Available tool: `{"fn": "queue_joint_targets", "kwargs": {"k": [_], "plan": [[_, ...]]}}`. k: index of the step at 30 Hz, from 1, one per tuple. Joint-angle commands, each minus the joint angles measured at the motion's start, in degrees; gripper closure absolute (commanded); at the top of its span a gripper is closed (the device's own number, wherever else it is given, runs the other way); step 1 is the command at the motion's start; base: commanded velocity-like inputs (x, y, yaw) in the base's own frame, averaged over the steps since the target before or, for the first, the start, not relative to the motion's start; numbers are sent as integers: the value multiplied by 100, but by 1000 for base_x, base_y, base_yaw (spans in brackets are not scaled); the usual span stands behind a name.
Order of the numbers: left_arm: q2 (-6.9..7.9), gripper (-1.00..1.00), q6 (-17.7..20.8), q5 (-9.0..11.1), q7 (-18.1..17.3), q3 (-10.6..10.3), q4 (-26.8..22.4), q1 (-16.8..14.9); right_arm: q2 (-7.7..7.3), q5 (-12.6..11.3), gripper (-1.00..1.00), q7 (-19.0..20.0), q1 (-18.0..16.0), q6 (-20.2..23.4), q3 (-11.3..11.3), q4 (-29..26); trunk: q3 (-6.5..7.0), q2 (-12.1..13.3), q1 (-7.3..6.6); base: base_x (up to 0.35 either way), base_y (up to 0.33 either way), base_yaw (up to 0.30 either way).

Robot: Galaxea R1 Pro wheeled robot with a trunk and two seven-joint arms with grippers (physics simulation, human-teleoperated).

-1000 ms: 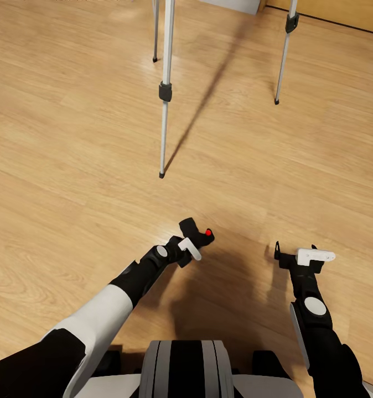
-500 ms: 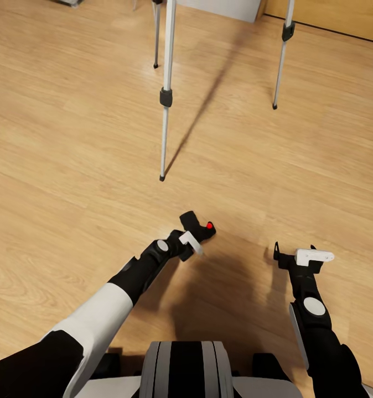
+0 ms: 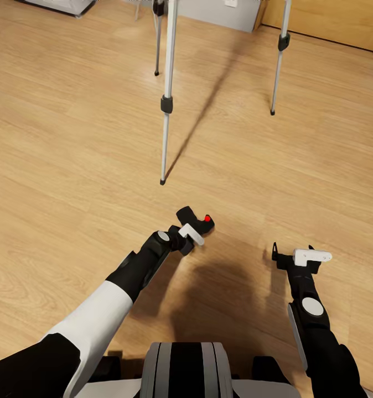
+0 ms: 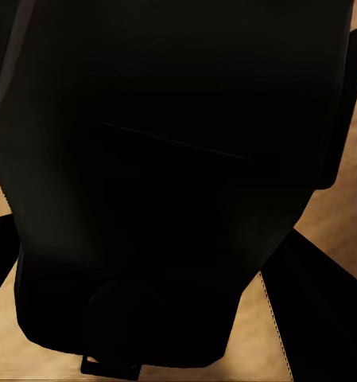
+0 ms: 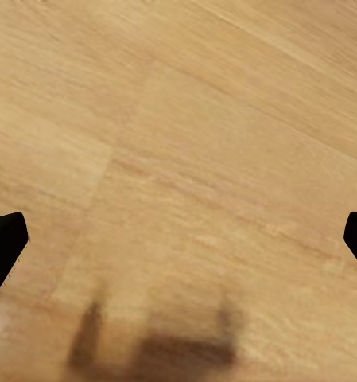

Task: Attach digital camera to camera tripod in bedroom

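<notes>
Black digital camera [image 3: 196,220] clamped in left claw [image 3: 190,234]; right claw [image 3: 297,255] spread apart.

light wood floor [image 3: 70,166], wooden door [image 3: 330,16], grey baseboard [image 3: 219,11]

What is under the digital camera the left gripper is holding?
Under the digital camera, held in the left gripper, lies bare wood floor darkened by the robot's shadow. In the left wrist view the camera's black body covers the floor directly beneath, leaving slivers at the edges.
</notes>
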Motion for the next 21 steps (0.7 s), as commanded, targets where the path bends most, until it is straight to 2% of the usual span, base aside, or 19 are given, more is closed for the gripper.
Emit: {"fn": "queue_joint_targets", "kwargs": {"k": [1,8,13,21], "plan": [[-1,100,107,-1,-49,-1,-61,-1,5,59,-100,-12,-1,36,-2,-7,7,-1,-1,0,0,0],[-1,100,456,112,-57,-12,-182,-1,8,65,-100,-14,5,43,7,0,71,-1,-1,0,0,0],[-1,100,637,273,-57,-13,-207,-1,8,67,-100,-18,7,44,8,8,116,-1,-1,0,0,0],[-1,100,721,481,-58,-18,-217,-1,43,68,-100,-19,7,45,9,5,182,-1,-1,0,0,0]]}}
